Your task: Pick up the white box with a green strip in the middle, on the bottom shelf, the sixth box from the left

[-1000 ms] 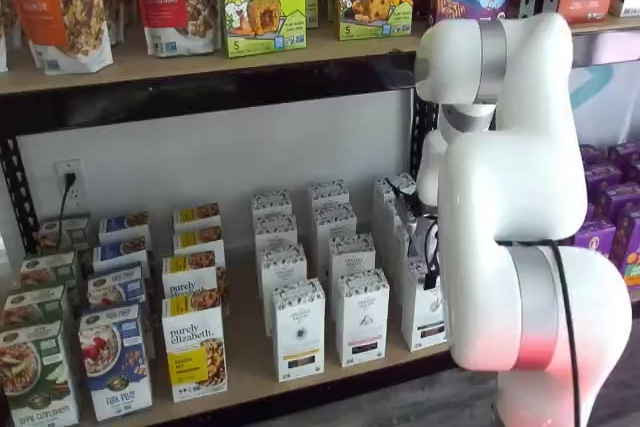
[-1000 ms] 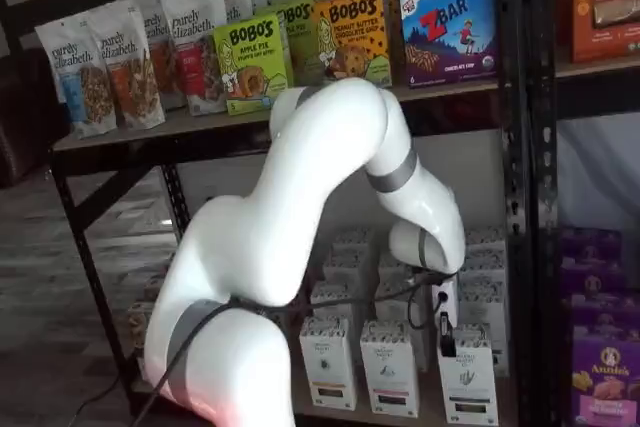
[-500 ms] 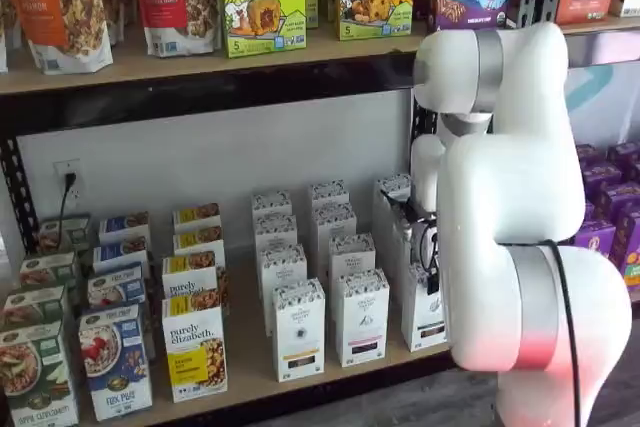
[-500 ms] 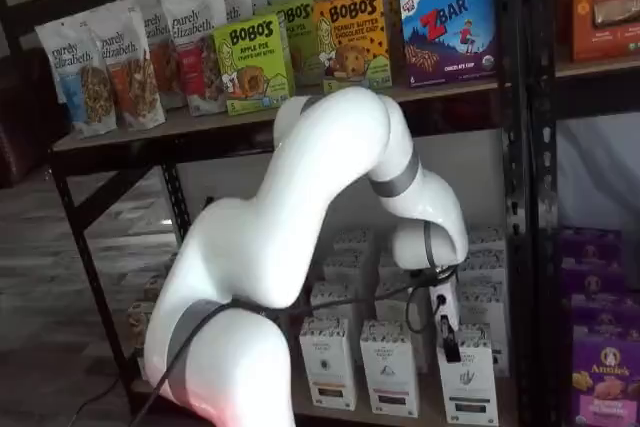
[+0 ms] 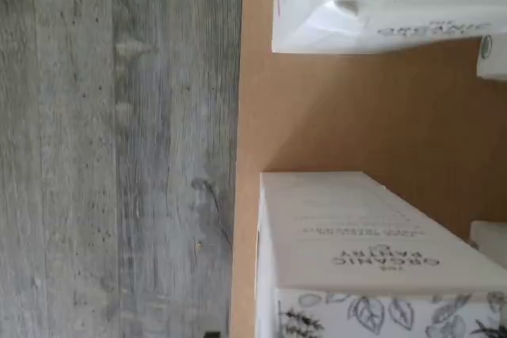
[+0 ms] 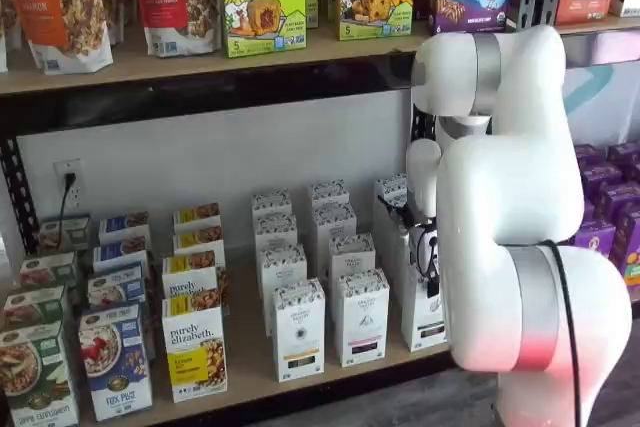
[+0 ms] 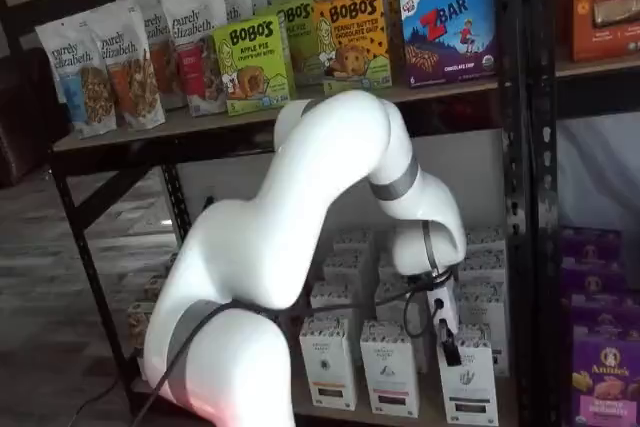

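The white box stands at the front of the rightmost row of white cartons on the bottom shelf, close to the black upright. In a shelf view it is half hidden behind the arm, and only part of its front face shows. The wrist view looks down on the top of a white carton at the shelf edge, with the grey floor beyond the edge.

The gripper hangs just above the top of this box, with one black finger seen side-on in front of the carton's upper part. The pictures do not show a gap between the fingers; going by the wide setting, I judge that the jaws stand fully apart and hold nothing.

The step in hand seems to be the approach: the gripper is lined up over the box but has not taken it. The next move calls for going down so that the fingers pass on both sides of the slim carton, then closing on it. The neighbouring carton is just beside, so a finger could push it.
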Robot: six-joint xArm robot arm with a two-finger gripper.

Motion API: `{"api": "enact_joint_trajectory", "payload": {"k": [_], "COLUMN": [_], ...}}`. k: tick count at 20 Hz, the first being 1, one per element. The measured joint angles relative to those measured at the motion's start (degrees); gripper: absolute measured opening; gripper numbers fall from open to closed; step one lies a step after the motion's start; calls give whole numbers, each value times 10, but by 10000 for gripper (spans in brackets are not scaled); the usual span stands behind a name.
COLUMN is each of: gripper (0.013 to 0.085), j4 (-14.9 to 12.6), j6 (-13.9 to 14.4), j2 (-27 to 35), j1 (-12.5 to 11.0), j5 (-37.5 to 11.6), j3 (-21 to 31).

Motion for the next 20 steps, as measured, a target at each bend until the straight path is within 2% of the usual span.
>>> {"api": "enact_joint_trajectory", "payload": {"k": [7, 10, 13, 14, 15, 17, 20], "gripper": [850, 850, 850, 810, 810, 730, 730], "j4": [-29, -32, -18, -13, -10, -6, 2], "j6": [23, 27, 13, 9, 6, 2, -5], "j2": [8, 12, 16, 16, 17, 17, 16], "j1": [-3, -4, -4, -4, -4, -4, -4], "j5": [-10, -13, -17, -15, -13, -15, -12], "j3": [-3, -5, -7, -9, -11, -11, -13]}}
